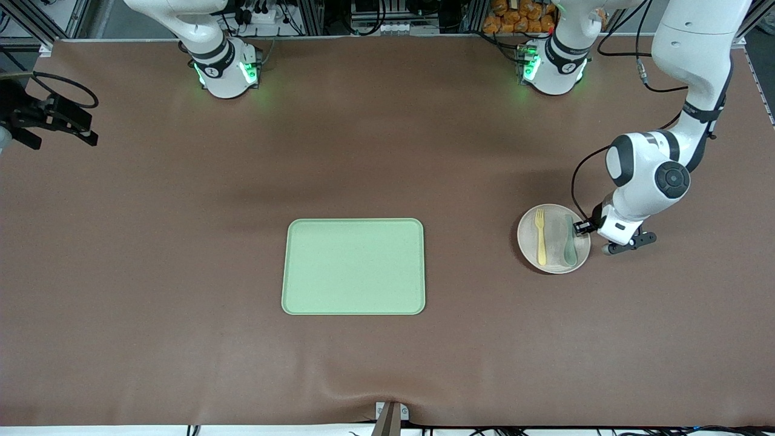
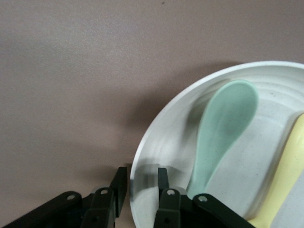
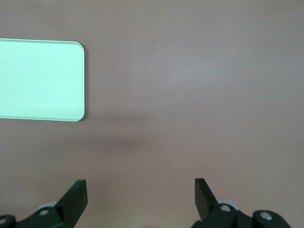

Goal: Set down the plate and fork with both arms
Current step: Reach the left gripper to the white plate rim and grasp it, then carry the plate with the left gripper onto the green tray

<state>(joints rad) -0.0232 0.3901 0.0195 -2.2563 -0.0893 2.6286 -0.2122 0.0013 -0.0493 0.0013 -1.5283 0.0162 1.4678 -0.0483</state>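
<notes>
Black and spread wide, the right gripper [image 3: 140,190] hangs empty over bare brown table [image 1: 181,242] at the right arm's end, roughly at ten o'clock from the tray [image 1: 354,266]. That arm waits. Its wrist view catches only one end of the tray and nothing between the jaws.

Light green and unoccupied, the tray sits mid-table.

Well apart from it at three o'clock lies the plate [image 1: 527,242], flat on the table. The fork [image 1: 540,236] rests on it toward the plate's nine o'clock side, tines pointing to twelve. A grey-green spoon [image 1: 570,242] lies alongside toward three o'clock.

The left gripper [image 2: 140,180] is down at the plate's three o'clock edge. Its jaws stand a little apart astride the rim, one finger outside and one inside next to the spoon's handle. A sliver of table shows between the outer finger and the rim, so I judge the plate is not yet pinched.

The step in hand looks like taking hold of the plate. Next, the jaws need to clamp firmly on that thin rim. The lift toward the tray should then stay level, because the fork and spoon ride loose and could slide.
</notes>
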